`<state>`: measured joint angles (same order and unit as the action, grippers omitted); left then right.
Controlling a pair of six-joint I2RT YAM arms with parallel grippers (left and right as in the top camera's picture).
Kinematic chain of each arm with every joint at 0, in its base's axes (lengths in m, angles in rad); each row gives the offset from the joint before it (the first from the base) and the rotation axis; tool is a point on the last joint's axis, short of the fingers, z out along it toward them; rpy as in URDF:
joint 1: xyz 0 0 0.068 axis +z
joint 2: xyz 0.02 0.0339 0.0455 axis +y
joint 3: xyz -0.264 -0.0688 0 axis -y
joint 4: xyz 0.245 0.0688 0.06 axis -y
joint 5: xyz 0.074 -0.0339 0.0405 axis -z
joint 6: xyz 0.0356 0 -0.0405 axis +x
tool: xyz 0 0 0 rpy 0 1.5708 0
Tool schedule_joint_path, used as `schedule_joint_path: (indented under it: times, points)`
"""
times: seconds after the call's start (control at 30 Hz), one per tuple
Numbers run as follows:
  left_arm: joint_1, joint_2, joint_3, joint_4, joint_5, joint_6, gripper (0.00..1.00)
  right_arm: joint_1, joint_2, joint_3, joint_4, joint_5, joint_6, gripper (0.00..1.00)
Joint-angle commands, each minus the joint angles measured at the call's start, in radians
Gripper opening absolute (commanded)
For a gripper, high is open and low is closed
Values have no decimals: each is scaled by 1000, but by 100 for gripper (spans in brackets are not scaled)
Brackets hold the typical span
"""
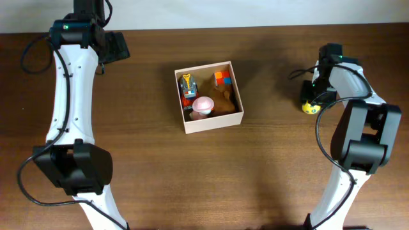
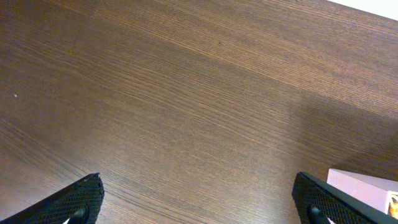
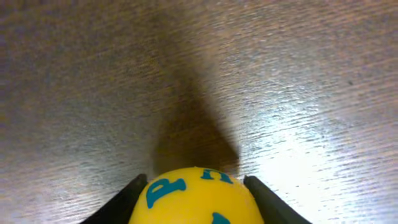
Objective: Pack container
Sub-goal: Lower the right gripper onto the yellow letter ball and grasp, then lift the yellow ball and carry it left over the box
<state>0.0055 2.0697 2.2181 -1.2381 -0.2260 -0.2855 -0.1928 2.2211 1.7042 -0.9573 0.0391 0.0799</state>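
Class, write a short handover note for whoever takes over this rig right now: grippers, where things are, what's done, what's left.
Left gripper: open, empty, over the bare table left of the container.
Right gripper: closed on the yellow ball, well right of the container.
Done: several toys already lie in the container.
Left: carry the ball over and drop it in.

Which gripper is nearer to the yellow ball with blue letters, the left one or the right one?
Right. The right gripper clasps the yellow ball; the left gripper hangs far away, beyond the container.
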Motion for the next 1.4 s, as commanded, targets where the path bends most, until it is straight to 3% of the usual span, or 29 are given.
schedule_joint_path:
  times: [0.0,0.2,0.57,1.03,1.37]
  points:
    - [2,-19,9,-4,-14,-13,99,5,9,83,-11,-5,6,45]
    - [2,-19,9,-4,-14,-13,99,39,9,259,-55,-27,-9,44]
    - [2,-19,9,-4,-14,-13,99,216,9,523,-38,-252,-19,45]
    - [2,-19,9,-4,-14,-13,99,483,9,534,9,-298,-21,45]
    - [2,-19,9,-4,-14,-13,99,552,25,515,-5,-299,-48,44]
